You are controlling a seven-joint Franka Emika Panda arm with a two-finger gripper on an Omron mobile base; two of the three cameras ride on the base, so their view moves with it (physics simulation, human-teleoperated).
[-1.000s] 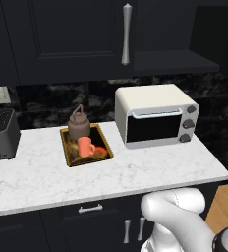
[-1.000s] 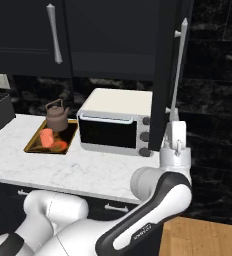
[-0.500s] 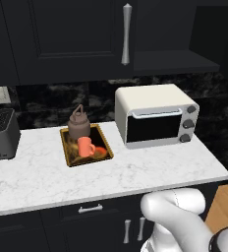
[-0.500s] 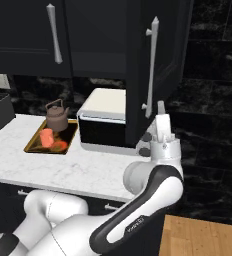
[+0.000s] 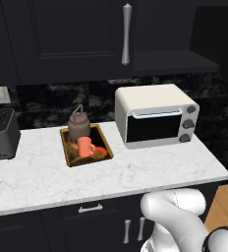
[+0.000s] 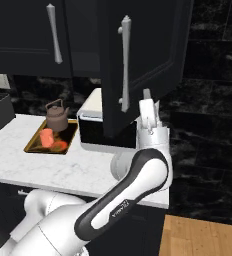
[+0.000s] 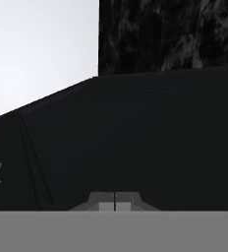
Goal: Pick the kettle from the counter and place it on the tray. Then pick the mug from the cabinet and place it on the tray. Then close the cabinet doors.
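The brown kettle (image 5: 79, 124) (image 6: 56, 115) and the orange mug (image 5: 85, 146) (image 6: 47, 136) both stand on the yellow-rimmed tray (image 5: 64, 147) (image 6: 43, 151) on the marble counter (image 5: 135, 170). My gripper (image 6: 147, 94) (image 7: 115, 198) is shut, holding nothing, with its tips against the outer face of the cabinet's right door (image 6: 138, 55) (image 7: 135, 138). That door stands partly swung in, its silver handle (image 6: 124, 62) facing me. The left door (image 5: 67, 34) is closed. In the left base view the cabinet's dark shelf (image 5: 177, 56) is still exposed on the right.
A white toaster oven (image 5: 157, 115) (image 6: 94, 120) sits right of the tray, partly hidden by the swinging door in the right base view. A dark toaster (image 5: 0, 133) stands at the counter's left end. Dark drawers (image 5: 91, 209) run below, and the black wall (image 6: 213, 100) lies to the right.
The right cabinet door has swung leftward toward closed, and my arm has moved left with it, tips on its face. Kettle, mug and tray have not moved.
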